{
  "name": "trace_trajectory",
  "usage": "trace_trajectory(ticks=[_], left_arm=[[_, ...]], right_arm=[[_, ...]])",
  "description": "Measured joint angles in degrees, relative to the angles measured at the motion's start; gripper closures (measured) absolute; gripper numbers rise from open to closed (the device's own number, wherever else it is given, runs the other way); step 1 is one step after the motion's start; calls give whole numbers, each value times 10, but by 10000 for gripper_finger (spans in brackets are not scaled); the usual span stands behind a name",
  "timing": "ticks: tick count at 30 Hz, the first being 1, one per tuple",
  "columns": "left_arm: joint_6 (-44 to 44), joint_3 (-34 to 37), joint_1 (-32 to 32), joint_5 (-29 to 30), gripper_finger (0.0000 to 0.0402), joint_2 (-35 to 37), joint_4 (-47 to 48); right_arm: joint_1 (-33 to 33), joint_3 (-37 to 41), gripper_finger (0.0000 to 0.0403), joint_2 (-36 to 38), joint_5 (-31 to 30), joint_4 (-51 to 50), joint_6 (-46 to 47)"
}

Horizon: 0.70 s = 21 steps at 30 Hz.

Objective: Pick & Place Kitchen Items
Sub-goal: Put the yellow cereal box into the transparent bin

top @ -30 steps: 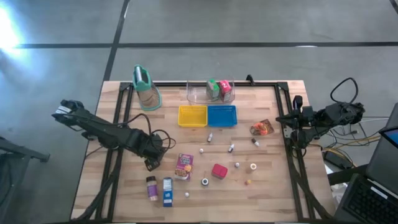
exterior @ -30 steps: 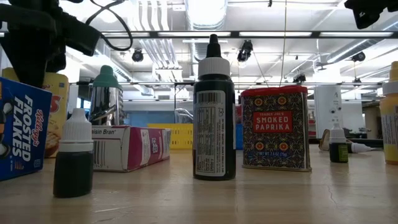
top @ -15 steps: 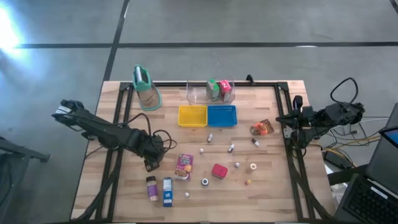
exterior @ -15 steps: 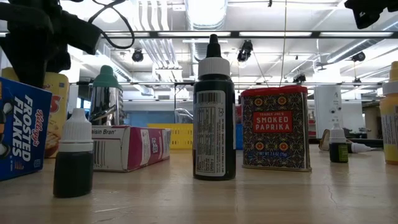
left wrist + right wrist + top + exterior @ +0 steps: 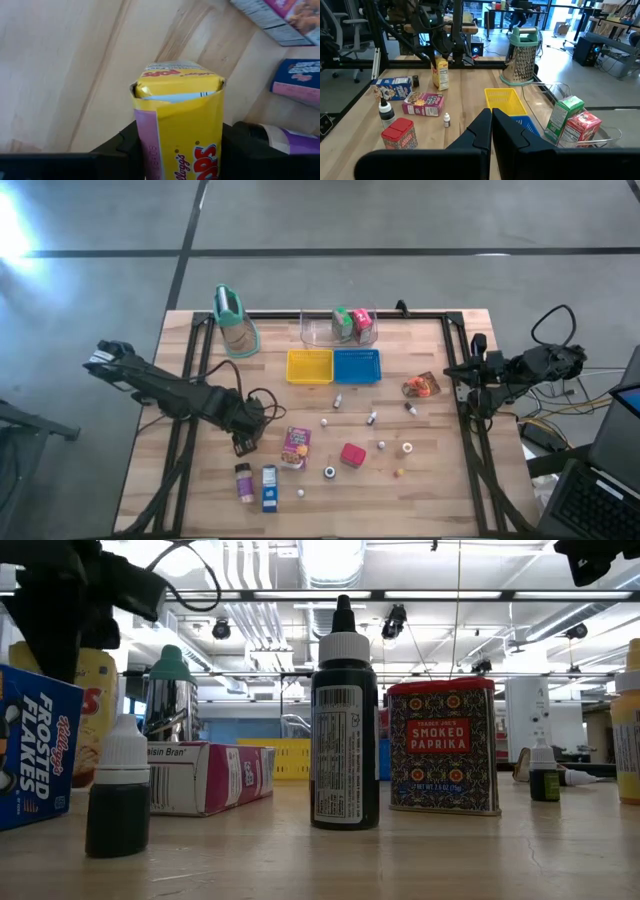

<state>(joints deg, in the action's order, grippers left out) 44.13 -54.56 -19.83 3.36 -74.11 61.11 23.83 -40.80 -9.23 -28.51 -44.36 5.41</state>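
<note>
Closing on the yellow carton [image 5: 177, 120], the left gripper [image 5: 175, 145] is bracketing light, crushable card, best squeezed gently mid-body.

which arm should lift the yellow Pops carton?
Left. Its end effector already straddles the yellow Pops carton, fingers on both sides, standing on the table. The right end effector is shut and parked above the table's right side.
</note>
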Motion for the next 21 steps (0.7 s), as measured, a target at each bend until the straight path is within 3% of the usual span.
trace_trajectory(ticks=[5, 11, 21], left_arm=[[-83, -19, 13, 7, 233, 0, 1], [-299, -37, 19, 67, 234, 0, -2], [-559, -61, 27, 303, 234, 0, -75]], right_arm=[[0, 0, 394, 0, 0, 0, 0], [0, 0, 394, 0, 0, 0, 0], [0, 0, 394, 0, 0, 0, 0]])
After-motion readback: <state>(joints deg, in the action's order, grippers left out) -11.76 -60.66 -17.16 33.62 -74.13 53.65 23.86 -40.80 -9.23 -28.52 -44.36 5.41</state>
